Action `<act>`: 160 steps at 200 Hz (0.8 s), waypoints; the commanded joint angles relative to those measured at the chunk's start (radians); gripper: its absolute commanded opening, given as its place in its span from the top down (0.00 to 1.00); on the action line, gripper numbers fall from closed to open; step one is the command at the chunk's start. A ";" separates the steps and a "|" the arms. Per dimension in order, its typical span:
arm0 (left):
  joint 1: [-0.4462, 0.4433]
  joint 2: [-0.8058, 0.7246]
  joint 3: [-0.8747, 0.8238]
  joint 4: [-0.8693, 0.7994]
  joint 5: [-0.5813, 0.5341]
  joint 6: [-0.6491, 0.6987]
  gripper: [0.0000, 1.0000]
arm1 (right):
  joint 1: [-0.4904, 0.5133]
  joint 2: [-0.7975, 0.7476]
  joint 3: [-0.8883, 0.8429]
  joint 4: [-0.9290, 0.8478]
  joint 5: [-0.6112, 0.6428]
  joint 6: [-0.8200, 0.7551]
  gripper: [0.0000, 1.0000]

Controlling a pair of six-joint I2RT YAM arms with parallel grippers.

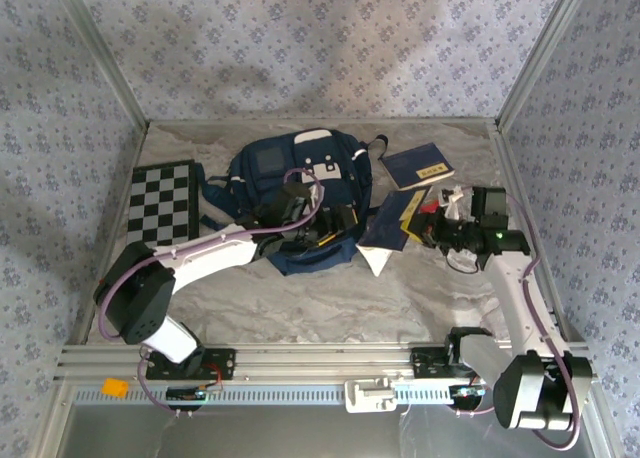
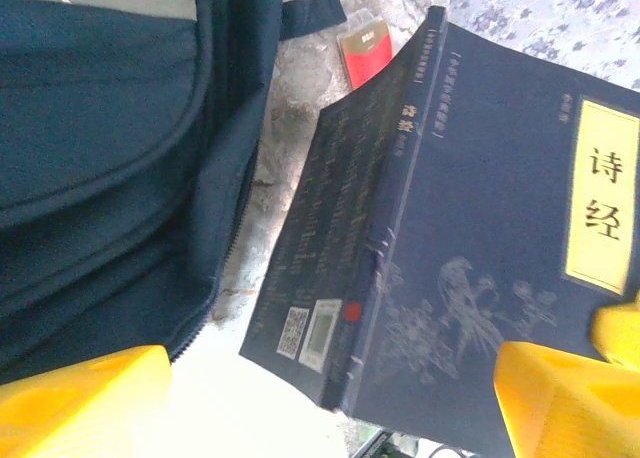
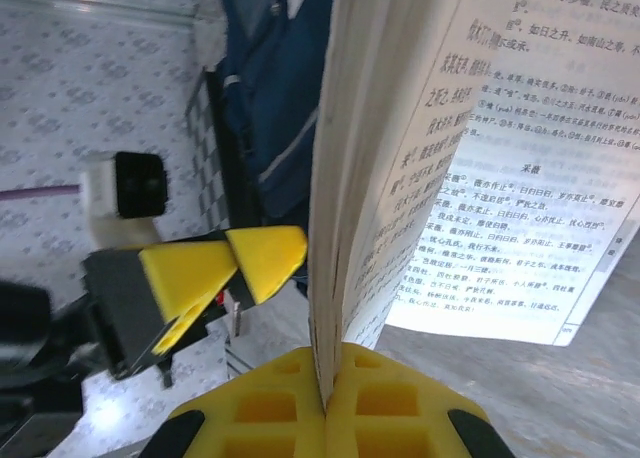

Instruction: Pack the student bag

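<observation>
The student bag [image 1: 290, 183], navy with white stripes, lies at the middle back of the table; its zipped side fills the left of the left wrist view [image 2: 100, 158]. My right gripper [image 3: 325, 403] is shut on the page edge of an open dark blue book [image 3: 500, 178], which stands up between the two arms [image 1: 392, 221]. My left gripper [image 2: 330, 408] hangs open beside the bag. Its yellow fingers [image 2: 570, 398] straddle the book's spine and cover [image 2: 480, 228] without touching. From above it sits at the bag's front right [image 1: 335, 223], with the right gripper [image 1: 432, 230] just across the book.
A second blue book [image 1: 418, 165] lies at the back right. A folded chessboard [image 1: 163, 200] lies left of the bag. A small red item [image 2: 365, 53] rests on the table beyond the held book. Patterned walls close in the table on three sides.
</observation>
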 commanded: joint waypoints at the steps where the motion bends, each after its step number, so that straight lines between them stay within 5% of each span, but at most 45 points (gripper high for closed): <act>1: 0.024 -0.014 -0.015 0.154 0.100 -0.017 0.15 | 0.052 -0.002 0.065 0.112 -0.070 0.077 1.00; 79: 0.047 0.019 -0.037 0.359 0.154 -0.133 0.22 | 0.148 0.031 0.038 0.331 -0.041 0.213 1.00; 160: 0.045 0.006 -0.063 0.404 0.169 -0.261 0.31 | 0.177 0.057 0.023 0.343 -0.051 0.149 1.00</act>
